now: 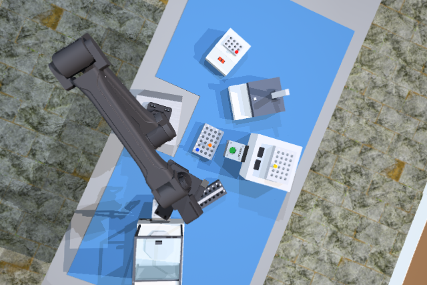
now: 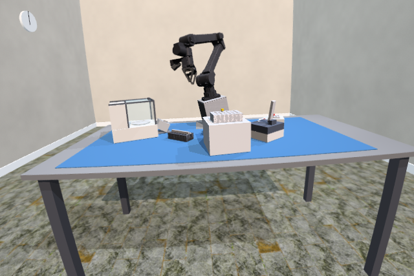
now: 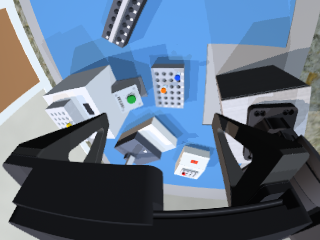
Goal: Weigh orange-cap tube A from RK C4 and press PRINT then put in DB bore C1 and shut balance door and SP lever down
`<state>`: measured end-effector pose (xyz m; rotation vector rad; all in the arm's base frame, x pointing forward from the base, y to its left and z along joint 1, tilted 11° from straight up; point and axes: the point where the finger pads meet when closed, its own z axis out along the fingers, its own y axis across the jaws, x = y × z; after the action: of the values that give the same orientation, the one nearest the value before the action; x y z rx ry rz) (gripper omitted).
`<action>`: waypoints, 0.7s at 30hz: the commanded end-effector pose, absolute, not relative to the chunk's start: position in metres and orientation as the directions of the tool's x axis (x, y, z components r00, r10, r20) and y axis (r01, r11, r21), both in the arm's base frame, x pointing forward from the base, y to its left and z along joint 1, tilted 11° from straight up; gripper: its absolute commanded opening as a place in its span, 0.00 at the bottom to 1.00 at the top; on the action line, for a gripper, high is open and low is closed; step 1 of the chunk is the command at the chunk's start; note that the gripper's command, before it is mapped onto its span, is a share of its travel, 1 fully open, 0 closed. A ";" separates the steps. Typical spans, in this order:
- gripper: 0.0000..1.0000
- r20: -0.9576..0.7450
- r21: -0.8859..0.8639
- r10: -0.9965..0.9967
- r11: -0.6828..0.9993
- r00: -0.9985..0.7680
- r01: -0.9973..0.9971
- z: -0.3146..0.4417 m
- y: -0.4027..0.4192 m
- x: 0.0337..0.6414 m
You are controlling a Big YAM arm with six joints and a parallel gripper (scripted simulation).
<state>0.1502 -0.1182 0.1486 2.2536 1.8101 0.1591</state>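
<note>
Tube A's orange cap [image 1: 209,145] [image 3: 163,90] stands in the rack RK [image 1: 217,131] [image 3: 172,69]. My gripper [image 2: 192,82] [image 3: 160,118] is open and empty, high above the bench; the arm hides it in the top view. The dry block DB [image 1: 214,53] [image 3: 203,156] has a red-capped tube [image 1: 236,51] in it. The SP [image 1: 240,101] [image 2: 267,137] has its pale lever [image 1: 280,94] [image 2: 272,110] standing up. The balance [image 2: 134,134] has a glass box whose top door [image 1: 158,252] appears shut, with no tube seen on the pan [image 2: 140,122]. The arm hides much of its sloping front; its lamp cannot be made out.
A blue-capped tube [image 1: 197,149] [image 3: 177,78] shares the rack with tube A. The big mixer [image 1: 249,171] [image 2: 229,139] holds a yellow-capped tube [image 1: 275,166] [image 2: 222,110]; a small box with a green button [image 1: 232,149] [image 3: 131,99] is in front. The dark magnet block [image 1: 219,190] [image 2: 180,136] lies between mixer and balance.
</note>
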 end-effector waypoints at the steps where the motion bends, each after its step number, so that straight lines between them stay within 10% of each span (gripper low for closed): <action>1: 1.00 -0.072 0.263 0.972 -0.198 0.224 0.944 0.151 -0.119 0.151; 17: 1.00 -0.072 0.263 0.972 -0.198 0.224 0.944 0.151 -0.119 0.151; 18: 0.36 -0.073 0.262 0.972 -0.199 0.225 0.944 0.144 -0.123 0.152; 21: 0.36 -0.084 0.286 0.971 -0.194 0.226 0.939 0.159 -0.124 0.156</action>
<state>0.1507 -0.1189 0.1485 2.2515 1.8077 0.1596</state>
